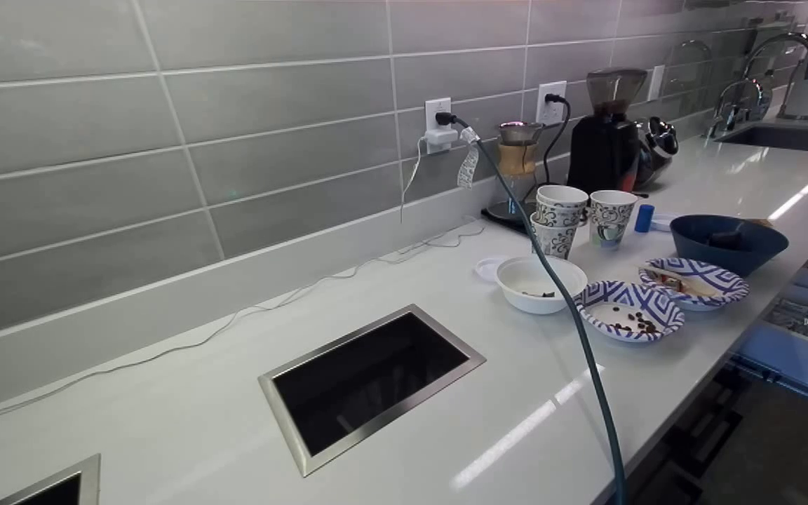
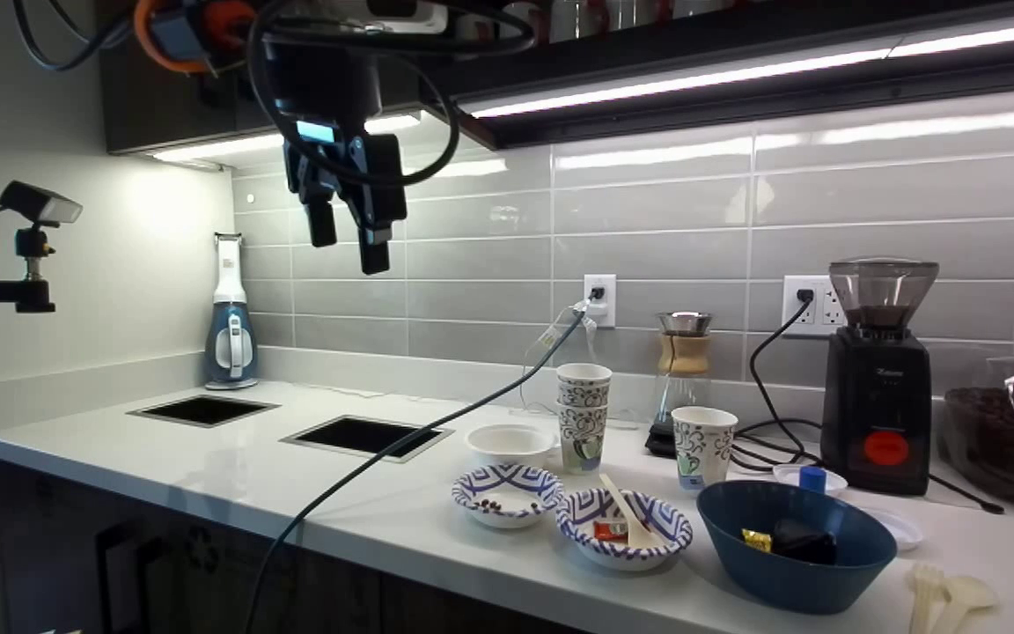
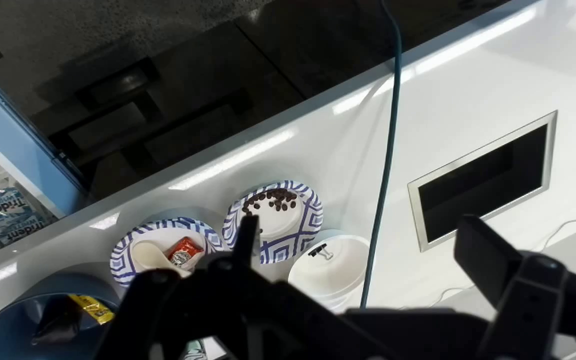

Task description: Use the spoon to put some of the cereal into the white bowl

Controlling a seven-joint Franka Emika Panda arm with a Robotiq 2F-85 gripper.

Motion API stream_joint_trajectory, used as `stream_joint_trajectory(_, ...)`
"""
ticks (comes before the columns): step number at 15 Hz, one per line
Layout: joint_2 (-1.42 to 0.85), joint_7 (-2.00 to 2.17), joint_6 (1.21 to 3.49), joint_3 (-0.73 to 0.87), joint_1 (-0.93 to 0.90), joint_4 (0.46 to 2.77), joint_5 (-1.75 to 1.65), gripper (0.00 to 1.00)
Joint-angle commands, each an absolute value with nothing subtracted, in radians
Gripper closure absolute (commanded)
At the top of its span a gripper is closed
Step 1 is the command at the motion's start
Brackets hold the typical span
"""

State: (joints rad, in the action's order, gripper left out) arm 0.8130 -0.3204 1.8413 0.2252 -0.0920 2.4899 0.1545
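The white bowl (image 1: 532, 301) stands on the counter with a small black binder clip inside; it also shows in the other views (image 2: 511, 438) (image 3: 340, 270). Small dark brown pieces, bean-like, the likely cereal (image 3: 280, 197), lie in a blue-and-white patterned bowl (image 3: 313, 215) touching or close beside it; they also show in an exterior view (image 1: 639, 324). A cream spoon (image 2: 632, 519) leans in the second patterned bowl (image 2: 591, 550) with a red wrapper; its head shows in the wrist view (image 3: 152, 256). My gripper (image 2: 349, 246) is open and empty, high above the counter, fingers pointing down.
A dark cable (image 2: 437, 423) crosses over the counter beside the white bowl. Stacked paper cups (image 2: 584, 414), a dark blue bowl (image 2: 789, 563) with wrapped items and a coffee grinder (image 2: 877, 405) stand nearby. Another spoon (image 2: 965, 599) and fork lie at the edge. A drawer (image 1: 807, 337) is open.
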Motion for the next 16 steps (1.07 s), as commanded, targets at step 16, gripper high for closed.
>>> stream_joint_trajectory(16, 0.432, -1.061, 2.096, 0.191, -0.266, 2.424, 0.169, 0.00)
